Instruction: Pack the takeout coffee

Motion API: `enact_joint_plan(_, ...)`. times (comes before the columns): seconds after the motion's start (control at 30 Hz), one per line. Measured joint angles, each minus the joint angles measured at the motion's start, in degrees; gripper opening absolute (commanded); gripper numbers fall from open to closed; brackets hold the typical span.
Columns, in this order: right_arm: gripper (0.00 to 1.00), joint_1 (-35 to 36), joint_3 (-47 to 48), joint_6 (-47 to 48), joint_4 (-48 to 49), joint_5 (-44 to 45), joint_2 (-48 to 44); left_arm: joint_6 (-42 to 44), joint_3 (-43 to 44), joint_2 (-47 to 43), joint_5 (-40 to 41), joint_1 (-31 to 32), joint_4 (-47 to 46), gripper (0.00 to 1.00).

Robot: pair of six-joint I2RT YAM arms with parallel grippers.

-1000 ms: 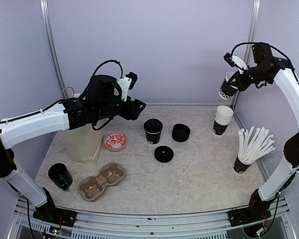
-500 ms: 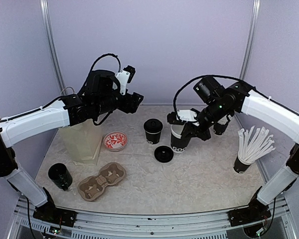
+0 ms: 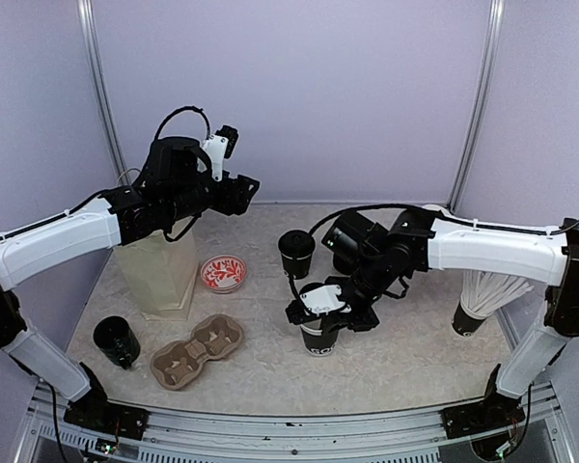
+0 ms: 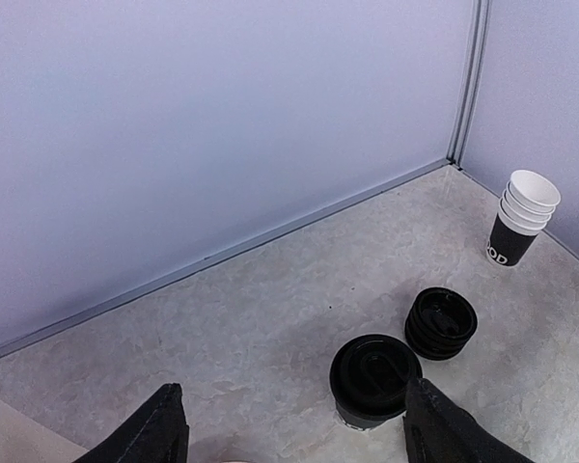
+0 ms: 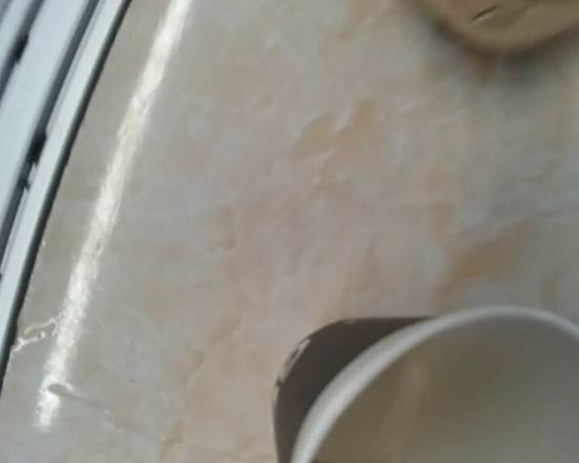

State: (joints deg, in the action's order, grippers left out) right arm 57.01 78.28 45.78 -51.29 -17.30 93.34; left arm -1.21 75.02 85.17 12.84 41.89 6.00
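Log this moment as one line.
left gripper: open, raised | right gripper: shut on paper cup, unlidded, low, front centre | lidded cup: standing apart

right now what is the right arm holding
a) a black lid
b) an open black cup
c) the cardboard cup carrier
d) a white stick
b, the right jaws are shut on an open black cup, and its white inside fills the corner of the right wrist view
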Motion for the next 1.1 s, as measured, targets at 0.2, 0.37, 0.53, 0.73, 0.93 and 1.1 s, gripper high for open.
enact_joint_plan(0.2,0.00,0.57,-4.76,-0.26,2.51,2.01,0.87,0.00,-0.11,-0.26,-0.55,0.15,-0.42,0.75)
enact_joint_plan(0.37,0.23,0.57,-5.81,-1.11,4.39,2.12,0.87,0.00,-0.15,-0.26,-0.74,0.26,-0.42,0.75)
enact_joint_plan(0.53,0.34,0.57,-4.04,-1.44,2.56,1.33,0.87,0.00,-0.15,-0.26,-0.87,0.31,-0.39,0.75)
enact_joint_plan(0.73,0.29,-2.58,4.15,-0.83,-1.38,-1.84,0.66,0.00,-0.15,-0.26,-1.07,0.31,-0.37,0.75)
enact_joint_plan(0.93,0.30,-12.63,7.72,-2.80,1.90,0.48,0.63,-0.02,-0.15,-0.26,-1.09,0.59,-0.37,0.75)
enact_joint_plan(1.1,0.34,-15.45,5.92,-3.89,7.17,3.58,3.63,0.00,-0.15,-0.26,-1.05,1.42,-0.37,0.75)
